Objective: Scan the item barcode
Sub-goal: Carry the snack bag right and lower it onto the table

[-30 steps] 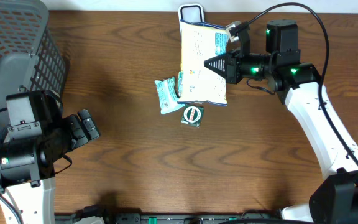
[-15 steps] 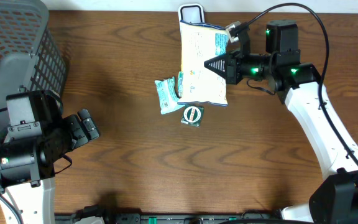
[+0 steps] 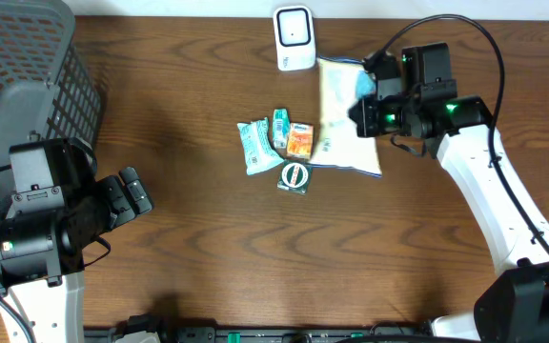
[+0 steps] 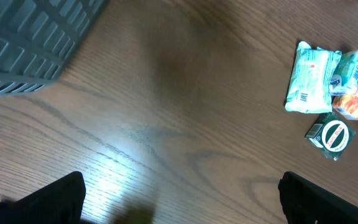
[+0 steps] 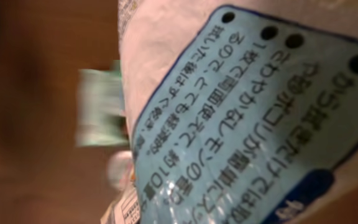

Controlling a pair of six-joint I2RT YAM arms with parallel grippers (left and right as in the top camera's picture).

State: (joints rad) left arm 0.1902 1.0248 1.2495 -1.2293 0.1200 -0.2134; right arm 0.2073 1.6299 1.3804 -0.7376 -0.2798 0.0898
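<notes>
**Right arm holds a bag of cleaning wipes just below the scanner; left arm idle with fingers spread**

Overhead view, left to right. A grey plastic mesh basket [image 3: 27,67] fills the upper left corner of a brown wooden table [image 3: 208,257]. Below it, at lower left, the black left gripper [image 3: 133,193] points toward the centre. It holds nothing. In its wrist view, its two dark fingers [image 4: 48,199] sit in the bottom corners of the frame, spread wide over bare wood.

At the centre lies a cluster of small items. A pale green foil packet [image 3: 253,146] is furthest left, with a small teal packet [image 3: 280,128] just to its right. An orange packet [image 3: 299,141] touches the teal one. Below them sits a dark square sachet with a round red and white label [image 3: 294,177].

At top centre stands a white box-shaped barcode scanner [image 3: 294,38]. Just below and right of it is the large white bag of cleaning wipes with a blue printed panel [image 3: 346,124], its lower left edge near the orange packet. The right gripper [image 3: 368,112] sits on the bag's upper right part, fingers pressed together on it. It is unclear whether the bag's lower edge rests on the table.

In the right wrist view, the bag's blue panel with Japanese print fills the centre and right of the frame. The fingers are hidden there.
</notes>
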